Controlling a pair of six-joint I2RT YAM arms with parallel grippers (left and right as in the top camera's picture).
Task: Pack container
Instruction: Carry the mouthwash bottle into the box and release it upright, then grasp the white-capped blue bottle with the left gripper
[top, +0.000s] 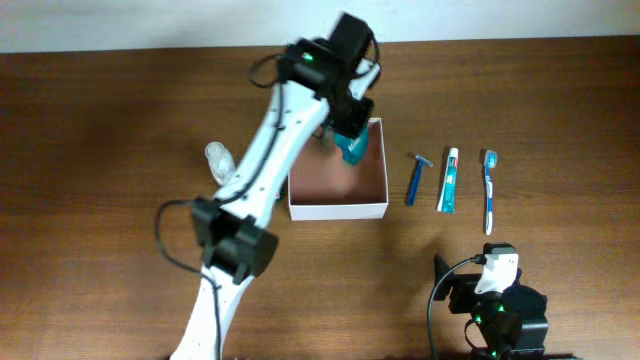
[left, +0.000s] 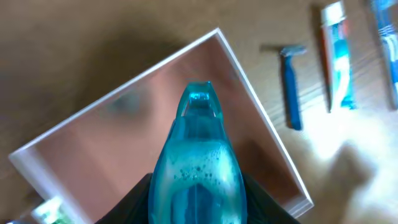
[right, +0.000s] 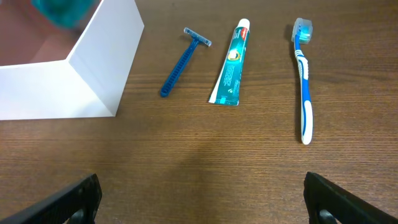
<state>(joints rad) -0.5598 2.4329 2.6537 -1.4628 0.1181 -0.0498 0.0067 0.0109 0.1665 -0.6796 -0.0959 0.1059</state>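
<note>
My left pincer (left: 198, 208) is clamped on a teal see-through bottle (left: 196, 162) with bubbly liquid inside, above the container (top: 338, 209) at mid-table. I think I should lower it well inside the thin white walls, close to the smooth reddish-brown floor, and only then release. My right pincer (right: 202, 205) stands apart, near the blue razor (right: 180, 62), toothpaste tube (right: 231, 62) and toothbrush (right: 303, 81).

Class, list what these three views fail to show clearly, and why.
Left end effector: left wrist view, tips hidden behind the blue bottle.
Clear item by the left arm: overhead, too small to identify.
Green packet: left wrist view, blurred, cut by the bottom edge.
</note>
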